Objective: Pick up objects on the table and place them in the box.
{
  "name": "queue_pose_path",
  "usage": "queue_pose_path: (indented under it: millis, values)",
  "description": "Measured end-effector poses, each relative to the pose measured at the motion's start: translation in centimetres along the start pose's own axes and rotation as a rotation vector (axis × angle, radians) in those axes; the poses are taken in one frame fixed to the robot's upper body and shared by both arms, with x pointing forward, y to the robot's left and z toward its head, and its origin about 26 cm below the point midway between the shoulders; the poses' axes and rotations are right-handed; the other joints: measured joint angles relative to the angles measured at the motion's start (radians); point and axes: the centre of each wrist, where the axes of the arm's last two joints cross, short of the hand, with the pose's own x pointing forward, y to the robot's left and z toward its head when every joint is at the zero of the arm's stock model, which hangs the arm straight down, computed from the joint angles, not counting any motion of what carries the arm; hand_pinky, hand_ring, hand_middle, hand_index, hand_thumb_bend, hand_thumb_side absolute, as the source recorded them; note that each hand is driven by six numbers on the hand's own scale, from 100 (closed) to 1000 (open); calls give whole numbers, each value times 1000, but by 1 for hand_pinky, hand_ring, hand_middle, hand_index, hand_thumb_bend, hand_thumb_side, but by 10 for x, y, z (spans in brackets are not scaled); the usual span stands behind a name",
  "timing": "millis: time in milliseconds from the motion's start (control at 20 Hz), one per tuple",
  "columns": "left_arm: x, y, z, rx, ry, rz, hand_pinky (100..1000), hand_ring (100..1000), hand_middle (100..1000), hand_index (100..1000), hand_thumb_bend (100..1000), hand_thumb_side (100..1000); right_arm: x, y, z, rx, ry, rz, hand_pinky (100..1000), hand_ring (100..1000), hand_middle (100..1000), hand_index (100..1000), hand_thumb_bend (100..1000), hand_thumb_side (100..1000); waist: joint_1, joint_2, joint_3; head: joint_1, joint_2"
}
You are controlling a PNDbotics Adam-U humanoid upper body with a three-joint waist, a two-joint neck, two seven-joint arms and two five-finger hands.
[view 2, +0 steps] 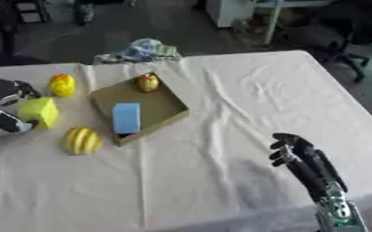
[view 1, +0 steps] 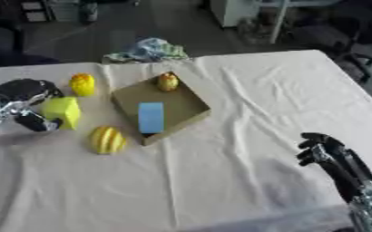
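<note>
A wrinkled matt white cloth (view 1: 245, 104) covered the table; the box (view 1: 183, 113) looked like plain brown cardboard, and the yellow fruit (view 1: 107, 139) at left shone like smooth plastic

One box (view 1: 191, 111), one blue block (view 1: 150, 117), four yellow objects (view 1: 107, 139).

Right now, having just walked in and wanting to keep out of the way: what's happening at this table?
A humanoid robot is clearing objects into a cardboard box. Its left hand is closing around a yellow-green block left of the box. A blue block and a small yellow-orange fruit already lie inside. A yellow ribbed fruit and another yellow object wait on the cloth. The right hand idles at lower right.
</note>
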Motion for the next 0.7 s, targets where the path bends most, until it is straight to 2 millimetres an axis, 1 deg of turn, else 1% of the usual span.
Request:
queue_pose_path:
  millis: [50,150,200,400,450,550,650,700]
  values:
    - [0,1,0,5,-4,4,703,596,589,739,204,238,0,0,0,0,1,0,518,560,585,763,100,613,0,0,0,0,0]
    - [2,6,0,30,-20,10,699,588,575,734,178,229,-1,0,0,0,3,-1,518,560,585,763,100,611,0,0,3,-1,0]
    - [3,13,0,53,-33,12,697,584,571,733,166,225,-1,0,0,0,3,-1,518,560,585,763,100,611,0,0,4,-1,0]
    - [12,57,-1,194,-106,21,689,570,551,729,112,210,-1,0,0,2,3,-1,518,560,585,763,100,606,0,0,4,-4,0]
    - [16,68,-1,227,-130,28,689,570,551,729,110,209,-1,0,0,3,3,-1,518,560,585,763,100,606,0,0,3,-4,0]
    - [25,84,-1,268,-173,39,690,575,557,734,110,211,0,1,0,7,1,-1,518,560,585,763,100,607,0,0,1,-3,0]
    - [40,94,-7,284,-218,46,690,578,560,736,113,213,0,2,-2,16,-4,-1,518,560,585,763,100,609,0,0,-8,0,0]
    - [48,96,-10,284,-238,49,691,579,562,737,116,213,0,2,-2,20,-4,-1,518,560,585,763,100,610,0,0,-13,1,0]
